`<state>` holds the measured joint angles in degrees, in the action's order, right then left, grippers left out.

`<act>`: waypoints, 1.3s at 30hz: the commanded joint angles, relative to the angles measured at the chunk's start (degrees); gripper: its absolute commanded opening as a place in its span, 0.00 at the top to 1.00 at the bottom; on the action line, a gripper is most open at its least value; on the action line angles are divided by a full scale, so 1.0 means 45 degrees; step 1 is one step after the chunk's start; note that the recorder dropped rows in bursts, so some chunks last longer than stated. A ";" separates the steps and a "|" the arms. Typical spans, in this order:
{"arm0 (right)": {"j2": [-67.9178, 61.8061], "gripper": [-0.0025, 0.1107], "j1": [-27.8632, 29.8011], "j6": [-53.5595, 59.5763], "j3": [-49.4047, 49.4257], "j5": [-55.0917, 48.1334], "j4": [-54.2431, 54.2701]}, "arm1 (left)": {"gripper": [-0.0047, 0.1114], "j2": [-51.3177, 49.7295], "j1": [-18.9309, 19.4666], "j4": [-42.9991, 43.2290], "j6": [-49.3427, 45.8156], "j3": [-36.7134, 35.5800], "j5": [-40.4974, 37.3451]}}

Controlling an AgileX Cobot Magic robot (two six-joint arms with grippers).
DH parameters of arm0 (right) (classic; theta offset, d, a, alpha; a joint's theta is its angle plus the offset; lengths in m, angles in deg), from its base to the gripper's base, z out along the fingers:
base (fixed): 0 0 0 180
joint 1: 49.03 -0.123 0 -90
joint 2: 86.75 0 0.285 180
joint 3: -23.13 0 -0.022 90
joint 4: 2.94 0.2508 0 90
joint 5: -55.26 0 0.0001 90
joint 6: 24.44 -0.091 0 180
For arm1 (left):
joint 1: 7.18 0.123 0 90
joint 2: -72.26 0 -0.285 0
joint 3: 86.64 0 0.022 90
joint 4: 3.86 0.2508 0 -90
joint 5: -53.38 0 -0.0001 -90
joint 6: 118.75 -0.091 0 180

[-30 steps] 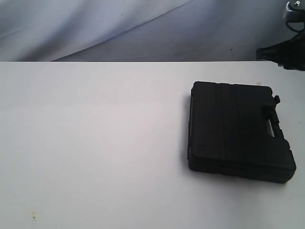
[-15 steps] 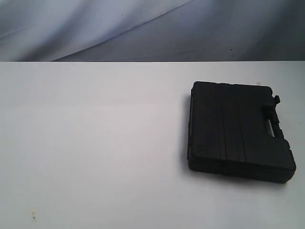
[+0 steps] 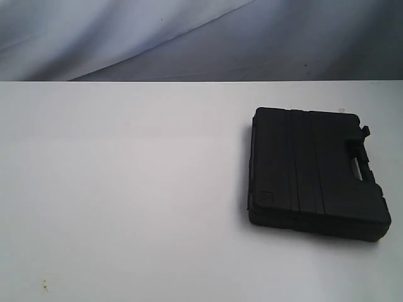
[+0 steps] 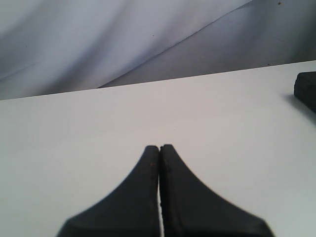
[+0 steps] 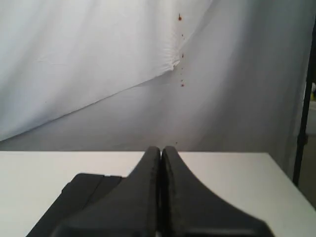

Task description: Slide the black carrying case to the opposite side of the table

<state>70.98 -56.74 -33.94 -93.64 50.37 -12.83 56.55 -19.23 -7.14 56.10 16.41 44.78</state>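
The black carrying case [image 3: 315,173] lies flat on the right part of the white table [image 3: 126,189], its handle toward the right edge. Neither arm shows in the exterior view. In the left wrist view my left gripper [image 4: 160,147] is shut with nothing in it, above bare tabletop [image 4: 74,128], and a corner of the case [image 4: 307,90] peeks in at the frame's edge. In the right wrist view my right gripper [image 5: 161,148] is shut and empty, with the case [image 5: 79,195] partly hidden behind its fingers.
A wrinkled white cloth backdrop [image 3: 126,38] hangs behind the table's far edge. A few small specks [image 3: 44,286] mark the tabletop near the front left. A dark stand pole [image 5: 303,123] rises beside the table in the right wrist view.
A dark arm part seen at the upper right edge of the exterior view one second ago has gone out of the frame. The case has not moved.
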 commanded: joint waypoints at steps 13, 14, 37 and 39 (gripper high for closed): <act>0.2125 0.98 0.0075 -0.0036 0.2768 0.0826 0.0682 | 0.96 0.0085 0.0034 -0.0008 0.0036 -0.0060 0.0138; 0.2125 0.98 0.0075 -0.0203 0.2949 0.1085 0.0780 | 0.96 0.0085 0.0034 -0.0008 0.0036 -0.0060 0.0138; 0.3219 0.98 0.0075 -0.0112 0.3107 0.1156 -0.0033 | 0.96 0.0085 0.0034 -0.0008 0.0036 -0.0060 0.0138; 0.3219 0.98 0.0075 -0.0112 0.3107 0.1156 0.0001 | 0.96 0.0085 0.0034 -0.0008 0.0036 -0.0060 0.0138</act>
<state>85.09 -56.74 -34.90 -79.81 56.05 -13.57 56.55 -19.23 -7.14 56.10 16.41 44.78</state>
